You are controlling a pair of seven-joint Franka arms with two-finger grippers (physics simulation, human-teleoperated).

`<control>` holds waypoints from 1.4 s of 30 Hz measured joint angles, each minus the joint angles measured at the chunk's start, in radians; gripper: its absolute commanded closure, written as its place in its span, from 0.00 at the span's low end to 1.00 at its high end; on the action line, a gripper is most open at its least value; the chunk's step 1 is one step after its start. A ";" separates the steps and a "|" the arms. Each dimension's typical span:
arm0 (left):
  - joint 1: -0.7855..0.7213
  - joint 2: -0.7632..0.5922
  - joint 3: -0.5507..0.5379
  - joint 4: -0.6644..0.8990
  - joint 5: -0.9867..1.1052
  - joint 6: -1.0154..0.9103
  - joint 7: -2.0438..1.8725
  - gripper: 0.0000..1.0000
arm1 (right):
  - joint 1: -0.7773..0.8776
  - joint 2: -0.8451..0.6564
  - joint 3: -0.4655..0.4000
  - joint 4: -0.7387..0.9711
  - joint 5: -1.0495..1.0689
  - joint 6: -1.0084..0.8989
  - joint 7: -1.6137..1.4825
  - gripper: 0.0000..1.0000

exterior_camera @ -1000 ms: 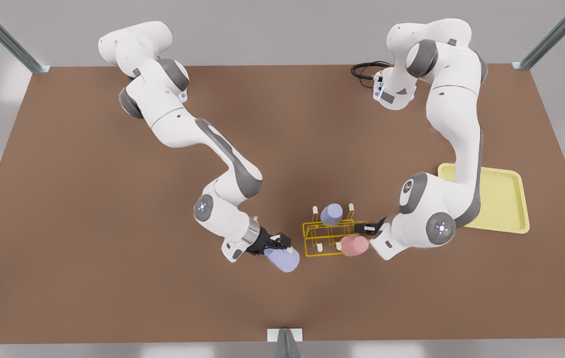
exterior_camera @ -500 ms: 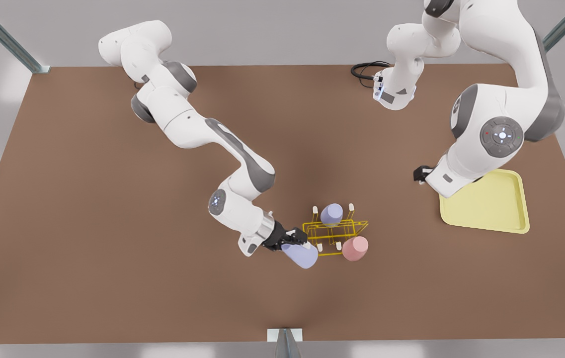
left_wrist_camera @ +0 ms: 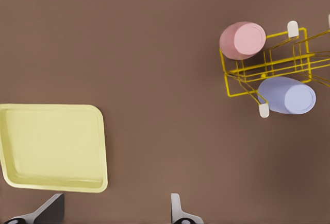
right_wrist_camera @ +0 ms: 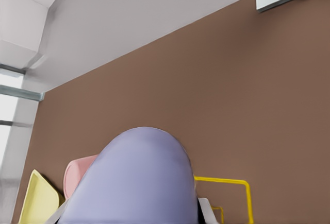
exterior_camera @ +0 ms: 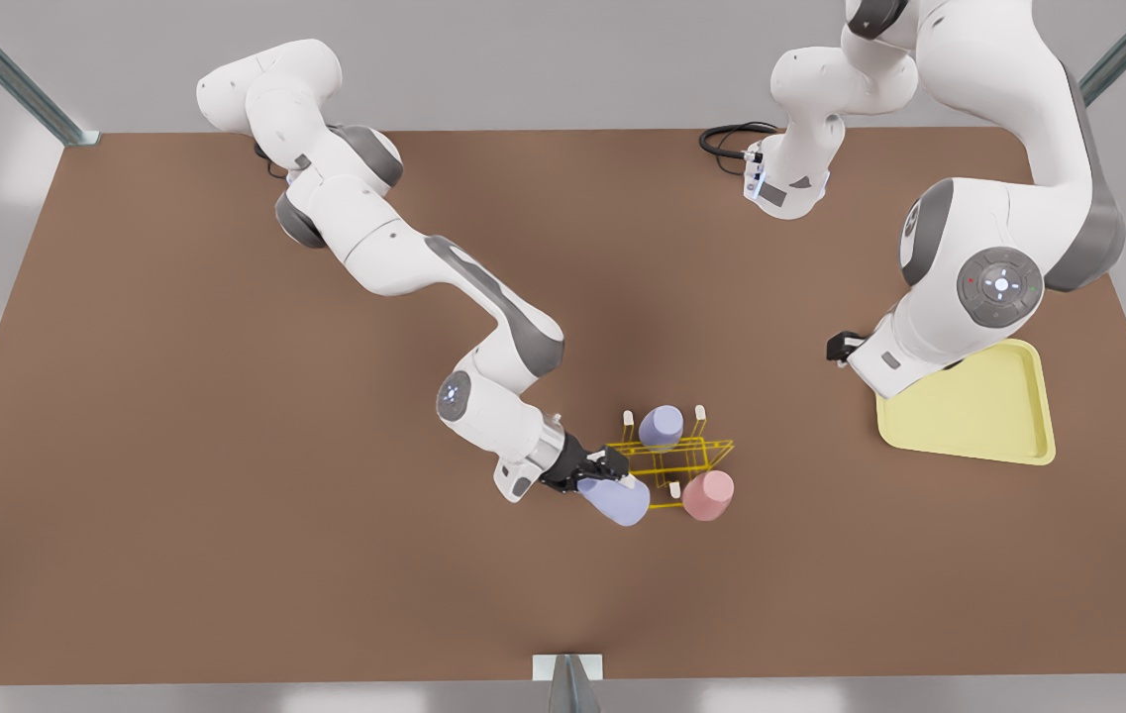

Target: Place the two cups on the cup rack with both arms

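Observation:
The yellow wire cup rack [exterior_camera: 686,458] stands near the table's middle front. The salmon pink cup [exterior_camera: 708,495] sits upside down at its front corner, toward the front view's right. My right gripper [exterior_camera: 602,469], on the arm at the front view's left, is shut on the pale lavender cup [exterior_camera: 618,499]. That cup is tilted against the rack's other front corner; from the right wrist, the lavender cup [right_wrist_camera: 139,183] looms close. My left gripper [exterior_camera: 836,349] hangs open and empty beside the tray, with its fingertips [left_wrist_camera: 178,211] wide apart above the table.
A second lavender cup [exterior_camera: 662,426] rests on the rack's far side. The flat pale yellow tray [exterior_camera: 969,411] lies at the front view's right. A black cable [exterior_camera: 726,139] coils by the far arm base. Metal posts mark the table's corners.
My right gripper has carried the lavender cup toward the rack until it meets the corner. My left gripper let go of the pink cup, then rose and pulled back beside the tray.

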 measured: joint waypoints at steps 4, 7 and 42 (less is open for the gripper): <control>-0.001 0.005 0.001 0.000 0.002 0.005 0.010 0.00 | 0.008 0.005 0.001 0.009 0.000 0.003 0.001 0.17; -0.001 0.009 0.001 0.001 0.003 0.007 0.017 0.00 | 0.019 0.024 0.001 0.032 -0.001 0.004 0.001 0.17; -0.005 0.073 -0.018 0.190 -0.016 -0.172 0.045 0.00 | -0.653 -0.974 -0.120 -0.470 -0.482 -1.219 -0.196 0.00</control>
